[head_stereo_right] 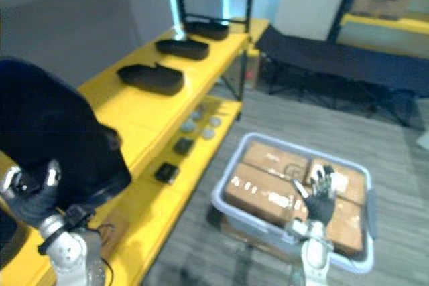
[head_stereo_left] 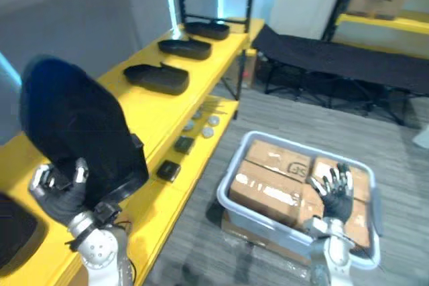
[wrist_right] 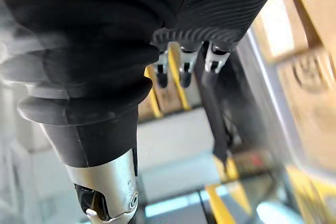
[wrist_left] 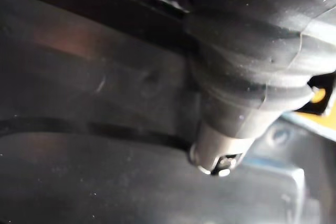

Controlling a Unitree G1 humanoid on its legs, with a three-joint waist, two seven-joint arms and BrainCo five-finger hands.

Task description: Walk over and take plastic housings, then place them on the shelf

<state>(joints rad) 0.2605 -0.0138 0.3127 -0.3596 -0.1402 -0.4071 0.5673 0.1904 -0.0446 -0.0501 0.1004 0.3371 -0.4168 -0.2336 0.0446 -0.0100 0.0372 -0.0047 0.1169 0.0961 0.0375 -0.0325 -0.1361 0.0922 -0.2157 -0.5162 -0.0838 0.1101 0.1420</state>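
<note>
My left hand (head_stereo_left: 59, 195), at the lower left of the frame, is clenched round the lower edge of one big black plastic housing (head_stereo_left: 77, 125), which stands upright over the near end of the yellow shelf (head_stereo_left: 144, 108); several of my fingers show in front of the housing. Up the shelf's top level, toward the upper middle, three more lie in a row, well apart: the nearest housing (head_stereo_left: 155, 77), the middle housing (head_stereo_left: 185, 47) and the farthest housing (head_stereo_left: 207, 29). A dark shape (head_stereo_left: 17, 229) is cut off at the lower left edge and I cannot tell what it is. On the lower level sit two small dark squares (head_stereo_left: 183, 144) and some pale discs (head_stereo_left: 209, 132), too blurred to count. My right hand (head_stereo_left: 335, 195) hangs released, fingers spread, over one grey bin (head_stereo_left: 303, 146) of cardboard boxes (head_stereo_left: 265, 195), at least three, partly hidden by it.
</note>
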